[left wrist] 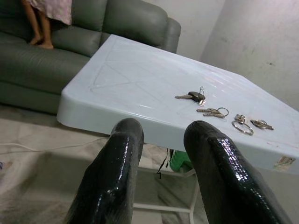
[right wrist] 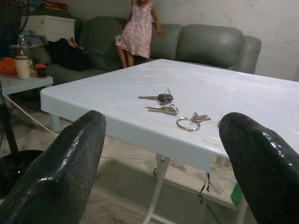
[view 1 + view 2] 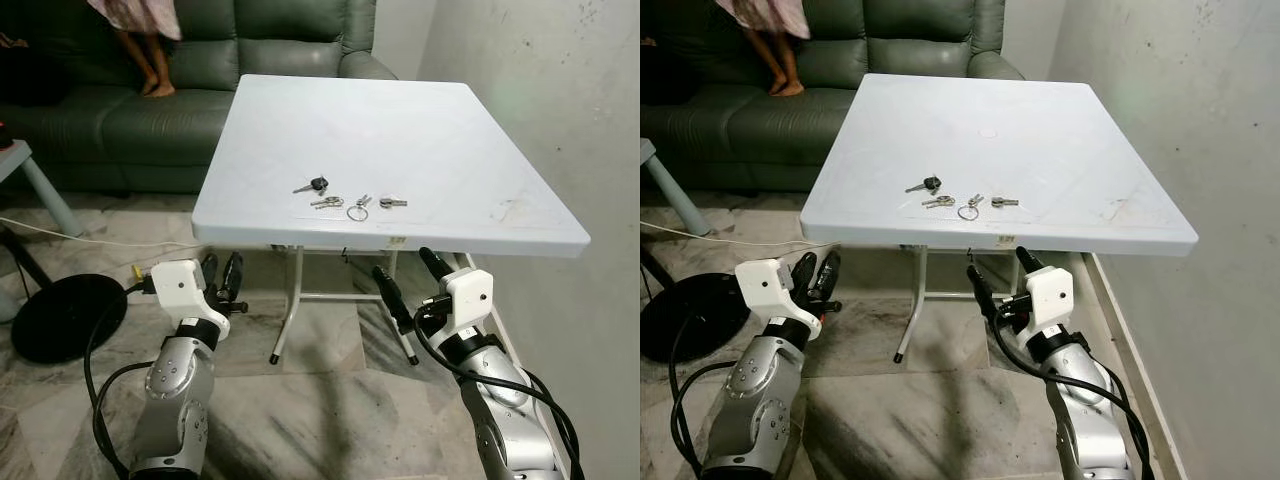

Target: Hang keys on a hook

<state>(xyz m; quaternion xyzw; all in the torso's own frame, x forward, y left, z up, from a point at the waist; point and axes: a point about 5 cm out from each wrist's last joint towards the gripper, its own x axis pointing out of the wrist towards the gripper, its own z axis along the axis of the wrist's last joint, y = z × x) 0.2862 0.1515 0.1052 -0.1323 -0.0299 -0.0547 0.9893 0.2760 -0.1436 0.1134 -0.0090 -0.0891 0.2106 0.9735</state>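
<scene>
left eye view: a white tabletop (image 3: 420,130) stands before a green sofa (image 3: 120,110), with a wall (image 3: 560,90) on its right side. keys (image 3: 348,201) lie loose near the tabletop's front edge: a black-headed key (image 3: 314,185), a small bunch (image 3: 327,202) just beside it, a ring (image 3: 358,211) with keys, and one more key (image 3: 392,202) at the right end. both arms are held in front of the tabletop, a little higher than its top, apart from the keys. left gripper (image 3: 221,276) has its fingers (image 1: 117,172) a little apart, holding nothing. right gripper (image 3: 412,282) has its fingers (image 2: 70,163) spread wide, also empty. a person (image 2: 138,33) in a pink dress stands on the sofa. a dark round fan base (image 3: 65,315) sits on the marble floor (image 3: 330,400).
</scene>
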